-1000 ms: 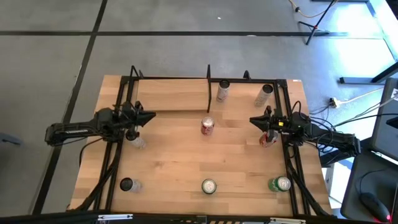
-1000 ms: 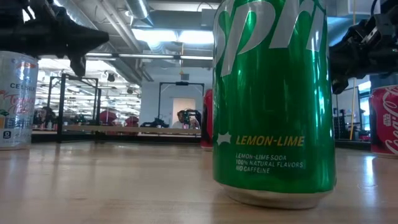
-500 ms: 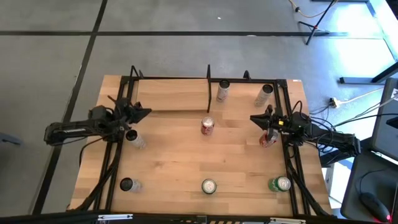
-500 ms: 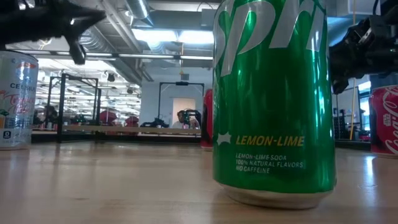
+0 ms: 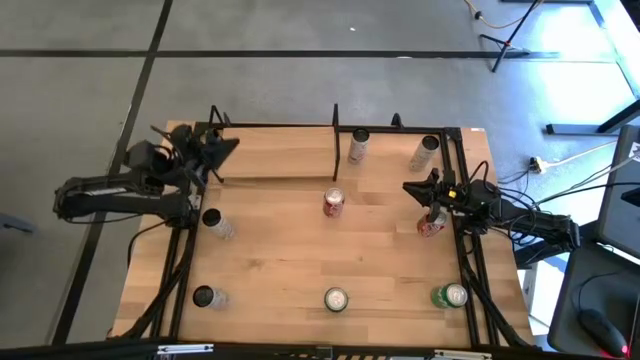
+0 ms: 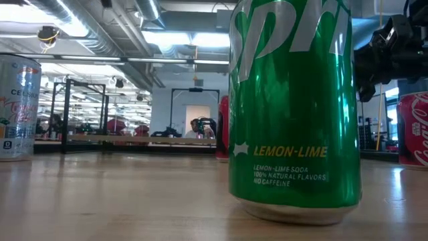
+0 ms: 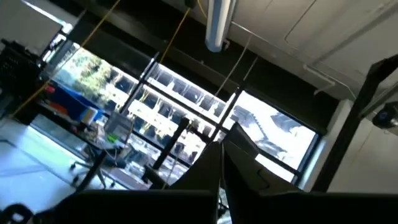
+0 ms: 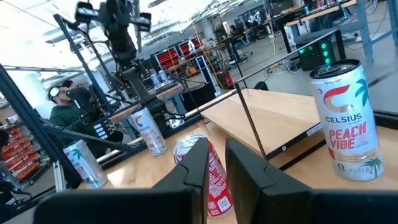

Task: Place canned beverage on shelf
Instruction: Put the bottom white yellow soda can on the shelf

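My left claw hangs shut and empty at ten o'clock over the shelf; my right claw, shut, empty, hovers at three beside a red can. Two cans stand to the right of the shelf at one o'clock.

Beneath me: wide wooden tabletop. Around it, grey floor, black line crossing beyond far edge. Cables trail on floor off my right. Person in green top beyond table. Tube light overhead.
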